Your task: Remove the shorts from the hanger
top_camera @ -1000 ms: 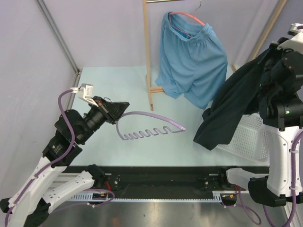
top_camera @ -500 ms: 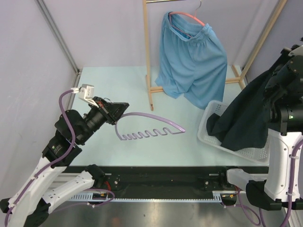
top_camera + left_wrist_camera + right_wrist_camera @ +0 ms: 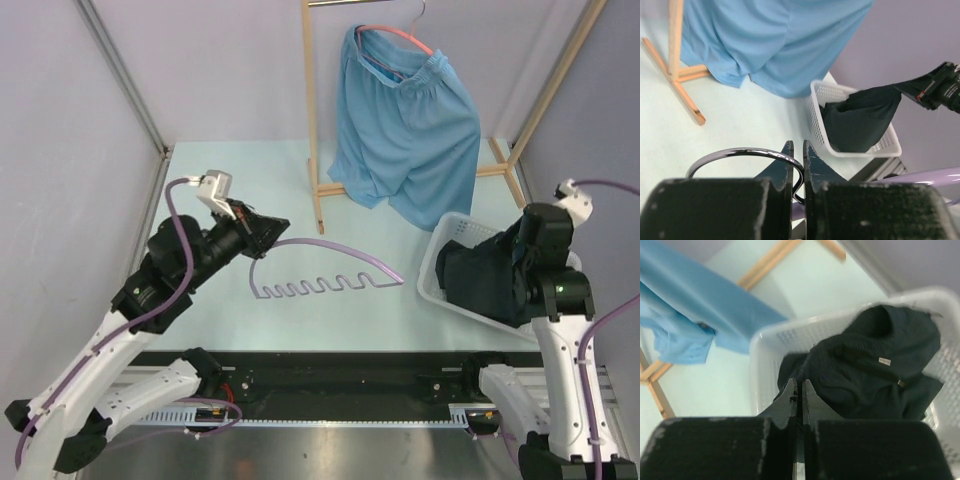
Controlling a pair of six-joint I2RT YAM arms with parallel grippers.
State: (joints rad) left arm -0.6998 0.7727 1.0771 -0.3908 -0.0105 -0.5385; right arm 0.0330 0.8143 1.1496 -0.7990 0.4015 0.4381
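The light blue shorts (image 3: 405,130) hang from a pink hanger (image 3: 400,36) on the wooden rack; they also show in the left wrist view (image 3: 775,40) and the right wrist view (image 3: 690,315). The black shorts (image 3: 480,282) lie bunched in the white basket (image 3: 432,262), with one corner pulled up. My right gripper (image 3: 512,250) (image 3: 799,387) is shut on that corner of the black shorts (image 3: 875,365). My left gripper (image 3: 278,226) (image 3: 797,150) is shut on the metal hook (image 3: 740,152) of an empty purple hanger (image 3: 330,270), which hangs over the table.
The wooden rack's post (image 3: 312,110) and foot (image 3: 320,205) stand behind the purple hanger, and a second leg (image 3: 500,165) is behind the basket. Purple walls close in both sides. The basket sits at the table's right edge (image 3: 817,115).
My right arm has swung down and lowered the black shorts into the basket, still gripping them. My left arm has moved slightly forward and right with the purple hanger.
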